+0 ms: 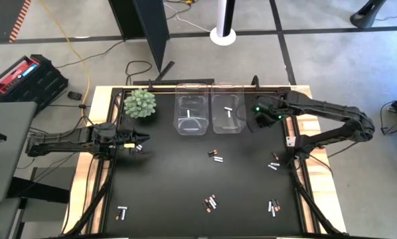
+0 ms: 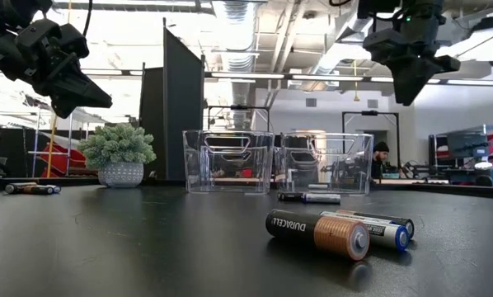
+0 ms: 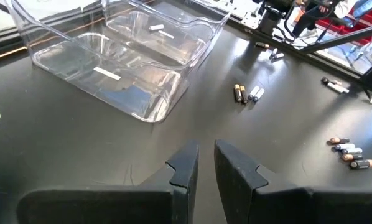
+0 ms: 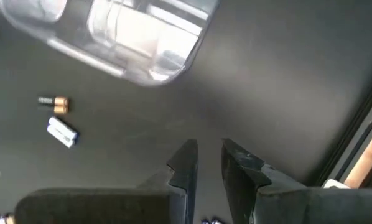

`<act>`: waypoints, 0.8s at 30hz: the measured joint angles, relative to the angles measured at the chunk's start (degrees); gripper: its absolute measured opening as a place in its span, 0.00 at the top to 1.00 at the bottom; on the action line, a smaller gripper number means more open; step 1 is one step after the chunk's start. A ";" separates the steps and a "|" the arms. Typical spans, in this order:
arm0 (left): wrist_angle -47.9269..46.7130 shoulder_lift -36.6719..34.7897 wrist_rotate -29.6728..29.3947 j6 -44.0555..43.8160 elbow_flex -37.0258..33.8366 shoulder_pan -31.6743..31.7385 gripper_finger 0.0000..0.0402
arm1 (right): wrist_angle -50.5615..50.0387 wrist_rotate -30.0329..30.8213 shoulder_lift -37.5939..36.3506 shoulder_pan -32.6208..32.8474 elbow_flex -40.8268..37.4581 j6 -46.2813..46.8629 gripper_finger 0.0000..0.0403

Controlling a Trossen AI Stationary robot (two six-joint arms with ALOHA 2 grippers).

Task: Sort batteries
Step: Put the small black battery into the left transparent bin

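Over on the left of the two clear plastic bins [image 1: 210, 117], the left gripper [image 1: 143, 140] hangs above the black table [image 1: 185, 192], just below the small green spiky plant in its pale pot [image 1: 139, 103]. Its jaws stand a narrow slit apart with nothing between them. Beneath it, left of the bins, a couple of small cylindrical batteries [image 2: 32, 188] lie on the table. In the bins themselves, only a flat white strip [image 1: 188, 113] lies in the left bin and one white cell [image 1: 229, 111] in the right. Below the bins, dark copper-ended and silver cells lie scattered in little clusters [image 1: 215, 157] [image 1: 210, 203] across the table. Right of the bins, the right gripper [image 1: 254, 119] hovers just beside the right bin's edge, jaws slightly parted, empty. More loose cells [image 1: 273, 164] lie below it, near the table's right edge.
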 joint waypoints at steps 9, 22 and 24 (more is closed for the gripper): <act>0.04 -0.01 0.00 0.07 0.00 0.01 0.88 | 0.04 0.26 0.00 6.18 -0.15 2.18 0.78; 0.04 0.01 0.00 0.23 0.00 0.01 0.88 | 0.20 1.36 0.02 10.28 -0.16 7.29 0.78; 0.04 -0.01 0.00 0.22 0.00 0.01 0.88 | 0.20 1.48 0.02 10.48 -0.17 7.48 0.78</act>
